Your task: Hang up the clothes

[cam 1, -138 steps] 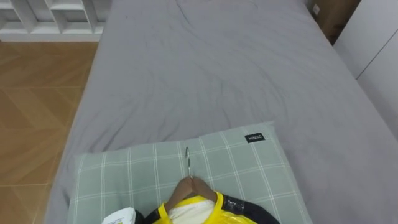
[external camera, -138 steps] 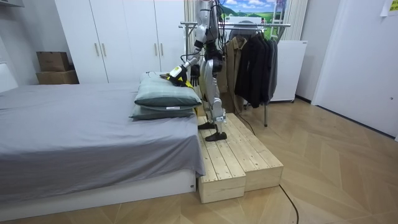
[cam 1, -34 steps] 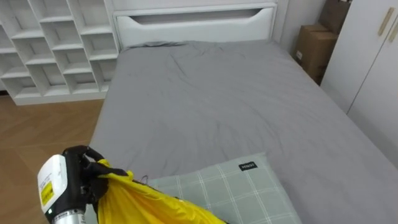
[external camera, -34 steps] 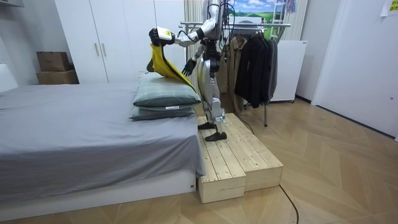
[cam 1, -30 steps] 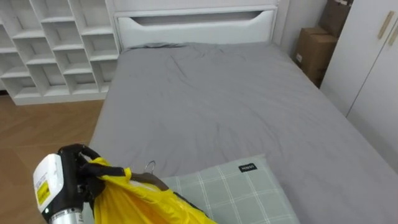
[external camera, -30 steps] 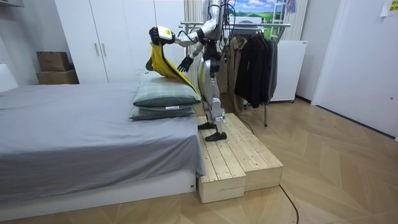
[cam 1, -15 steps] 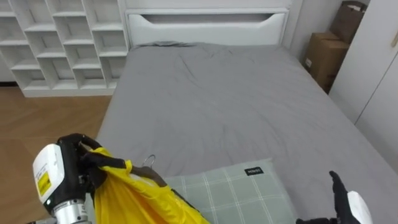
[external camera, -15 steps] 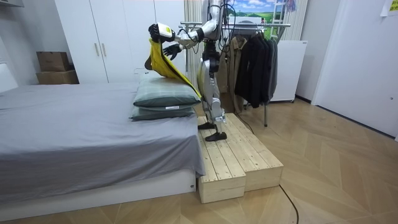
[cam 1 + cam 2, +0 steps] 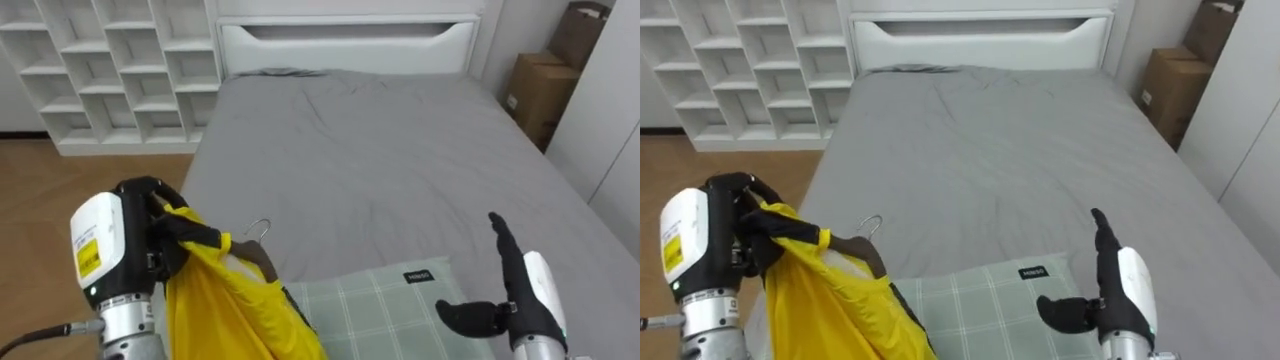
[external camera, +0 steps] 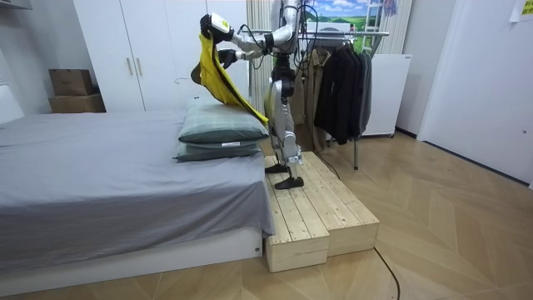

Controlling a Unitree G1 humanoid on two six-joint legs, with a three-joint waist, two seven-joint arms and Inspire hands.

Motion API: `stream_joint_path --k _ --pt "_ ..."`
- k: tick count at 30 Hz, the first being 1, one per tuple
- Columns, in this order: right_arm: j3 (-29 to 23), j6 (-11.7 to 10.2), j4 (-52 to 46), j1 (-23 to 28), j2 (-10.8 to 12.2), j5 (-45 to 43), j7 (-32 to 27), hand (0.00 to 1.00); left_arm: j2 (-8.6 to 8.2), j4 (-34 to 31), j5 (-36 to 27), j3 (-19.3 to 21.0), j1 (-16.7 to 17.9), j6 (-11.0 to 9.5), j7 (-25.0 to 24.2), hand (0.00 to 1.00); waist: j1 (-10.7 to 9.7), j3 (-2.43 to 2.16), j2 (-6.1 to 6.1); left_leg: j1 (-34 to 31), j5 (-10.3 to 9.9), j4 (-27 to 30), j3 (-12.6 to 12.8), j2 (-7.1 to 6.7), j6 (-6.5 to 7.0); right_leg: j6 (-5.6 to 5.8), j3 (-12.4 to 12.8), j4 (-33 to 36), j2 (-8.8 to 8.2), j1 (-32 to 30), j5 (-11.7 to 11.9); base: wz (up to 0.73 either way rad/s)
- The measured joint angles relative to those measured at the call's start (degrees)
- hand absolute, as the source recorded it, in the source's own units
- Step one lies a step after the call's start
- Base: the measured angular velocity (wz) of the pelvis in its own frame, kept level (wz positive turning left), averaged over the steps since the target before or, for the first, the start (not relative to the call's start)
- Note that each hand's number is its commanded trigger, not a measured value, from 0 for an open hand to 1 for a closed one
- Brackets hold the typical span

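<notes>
Left robot hand (image 9: 150, 222) clenched on yellow jacket (image 9: 225, 310), held high over pillow (image 9: 385, 300). Hanger hook (image 9: 258, 229) pokes up just beside it. Right robot hand (image 9: 525, 290) spread, empty, well apart; left nearer.

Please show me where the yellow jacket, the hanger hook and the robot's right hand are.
yellow jacket (image 9: 225, 305), left eye view, on the hanging yellow cloth.
hanger hook (image 9: 265, 225), left eye view, on its metal curve.
right hand (image 9: 527, 292), left eye view, on the back of the hand.
</notes>
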Motion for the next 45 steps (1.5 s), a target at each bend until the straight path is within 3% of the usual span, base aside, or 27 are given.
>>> stream_joint_path --k 6,11,15,24,32,45 --pt "1.55 0.00 -0.24 -0.45 -0.77 8.60 3.74 0.00 0.59 -4.19 0.89 0.08 -0.30 0.10 -0.15 1.00 0.28 0.16 0.20 -0.56 0.01 0.13 0.05 -0.05 -0.01 0.01 0.35 -0.36 0.04 -0.23 0.01 0.00" --pt "4.93 -0.01 0.56 -0.80 -0.83 27.95 11.38 0.00 0.95 -7.12 3.92 0.05 -2.46 0.06 -0.18 1.00 0.34 0.53 0.58 -0.89 0.00 0.42 -0.34 -0.06 -0.01 0.06 -0.31 -0.50 -0.08 -0.17 0.05 0.05" --pt "6.92 0.09 3.16 -0.82 -0.91 34.81 18.13 0.00 1.02 -7.39 4.40 0.03 -3.19 -0.18 -0.28 1.00 0.18 0.70 0.75 -0.71 0.00 0.40 -0.47 -0.05 -0.01 0.07 -0.29 -0.53 -0.13 -0.17 0.04 0.01" --pt "9.03 0.57 7.06 -1.06 -0.46 37.64 24.62 0.00 1.15 -7.39 4.54 -1.19 -3.25 -0.13 -1.78 1.00 0.11 0.81 0.72 -0.96 0.00 0.38 -0.89 -0.13 -0.01 0.07 -0.63 -0.49 -0.20 -0.23 0.04 0.00" --pt "11.76 0.61 9.47 -2.14 -0.38 43.04 29.91 0.00 2.44 -7.39 5.22 -1.22 -5.02 -0.13 -1.87 1.00 0.16 0.86 0.79 -0.85 -0.01 0.46 -1.06 -0.17 -0.02 0.06 -0.57 -0.50 -0.18 -0.32 0.03 0.00" --pt "12.83 0.61 9.49 -3.83 0.38 42.99 30.96 0.00 2.21 -9.46 8.42 -2.45 -5.78 -0.43 -1.81 1.00 0.73 0.95 1.09 -0.90 -0.01 0.46 -1.07 -0.19 -0.02 0.07 -0.66 -0.57 -0.16 -0.31 0.03 0.00"
